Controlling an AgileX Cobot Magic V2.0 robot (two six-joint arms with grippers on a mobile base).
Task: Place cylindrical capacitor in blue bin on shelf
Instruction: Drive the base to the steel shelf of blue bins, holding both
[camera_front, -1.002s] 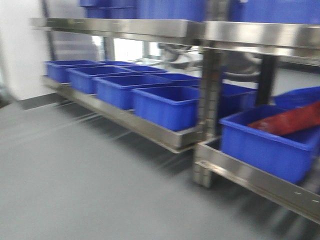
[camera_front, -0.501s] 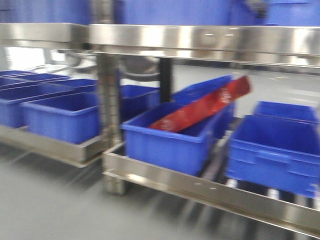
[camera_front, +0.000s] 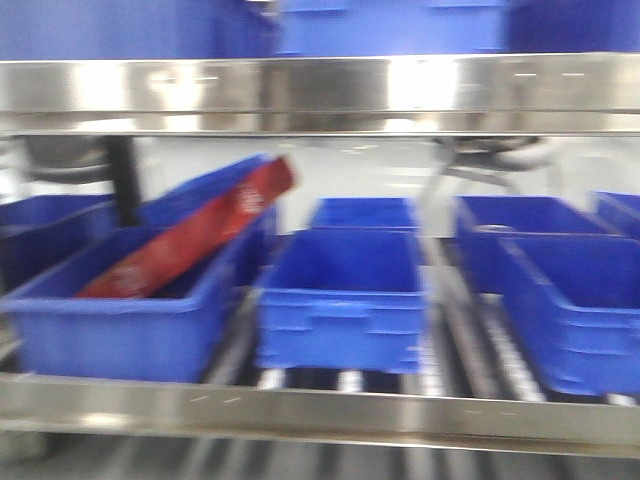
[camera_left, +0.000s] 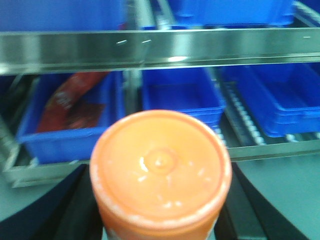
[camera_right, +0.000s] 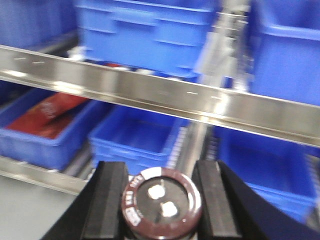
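Shelf (camera_front: 320, 95) fills the blurred front view. Neither pincer shows there, only blue bins: the empty middle bin (camera_front: 340, 300) sits beside one holding a red packet (camera_front: 190, 240).

In the left wrist view, the left pincer (camera_left: 160, 210) is clamped on an orange-capped jar (camera_left: 160, 165) and should sit idle.

In the right wrist view, the right pincer (camera_right: 161, 205) grips the cylindrical capacitor (camera_right: 161, 200) between its pads. The middle bin lies ahead, beneath the upper rail (camera_right: 150, 92). Best to pass under that rail, centre over the bin, and release low.

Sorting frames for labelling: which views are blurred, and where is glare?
Front view: sideways motion smear throughout, glare on the shelf rail. Left wrist view: orange lid soft, bins behind blurred. Right wrist view: capacitor fairly sharp, shelf behind smeared.
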